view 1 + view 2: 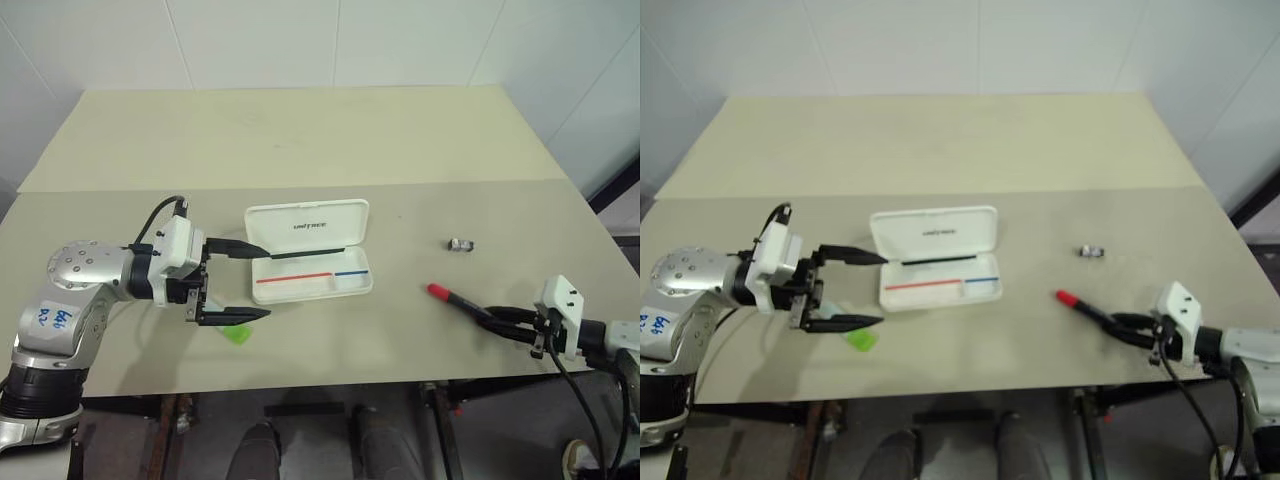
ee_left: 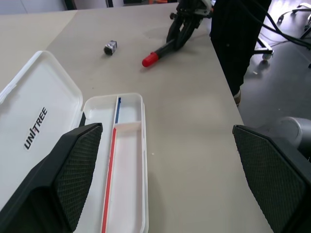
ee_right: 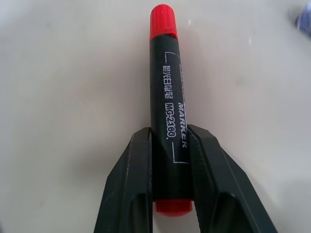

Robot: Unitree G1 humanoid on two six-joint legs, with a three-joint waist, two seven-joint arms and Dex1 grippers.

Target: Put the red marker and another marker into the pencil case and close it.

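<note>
Right wrist view: the slim black-barrelled marker with the bright red cap [image 3: 167,121] is clamped between the two black fingers of the right end effector [image 3: 171,174], gripped at the rear part of the barrel, cap pointing away from the wrist. In the head views the red marker [image 1: 452,297] is seen low over or on the pale bench [image 1: 400,140] near its front right corner, well apart from the case; whether it is lifted off cannot be told.

The white hard-plastic hinged pencil case [image 1: 312,270] is found open near the middle of the bench, lid tipped back toward the far edge, with thin red and blue strips along the divider edges in the tray. The left end effector [image 1: 238,280] is held wide and empty just beside the case's left end. The chunky pale highlighter with the lime-green cap [image 1: 238,334] is lying under it, toward the front edge. A small dark object [image 1: 461,244] is left on the right half, not needed.

Step in hand, as judged: red marker grasped, transport not yet done. Next move: marker to be lifted clear, carried leftward over the tray, lined up with its long axis, then released. Highlighter and lid closing are outstanding.
</note>
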